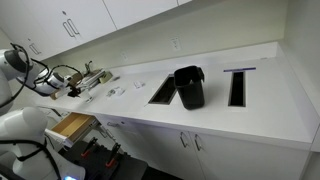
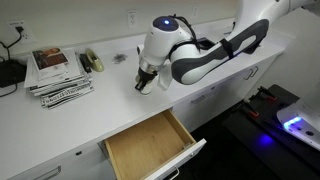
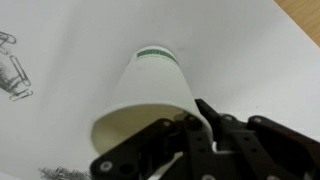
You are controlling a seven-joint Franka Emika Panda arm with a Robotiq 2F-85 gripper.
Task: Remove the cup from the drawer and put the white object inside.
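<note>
My gripper [image 3: 190,112] is shut on the rim of a white paper cup [image 3: 150,85] with a green stripe, one finger inside and one outside. The cup is held upright on the white counter [image 3: 250,70]. In an exterior view my gripper [image 2: 145,82] is above the counter, behind the open drawer [image 2: 150,145]. The drawer's light wooden box looks empty. The drawer also shows in an exterior view [image 1: 72,127], below my gripper [image 1: 72,90]. Small white and metal items [image 1: 112,92] lie on the counter nearby; I cannot tell which is the white object.
A stack of magazines [image 2: 58,72] and a black device [image 2: 10,72] sit on the counter. A black bin [image 1: 188,87] stands between two rectangular counter openings [image 1: 237,87]. A wire clip [image 3: 10,65] lies near the cup. White cabinet doors run below the counter.
</note>
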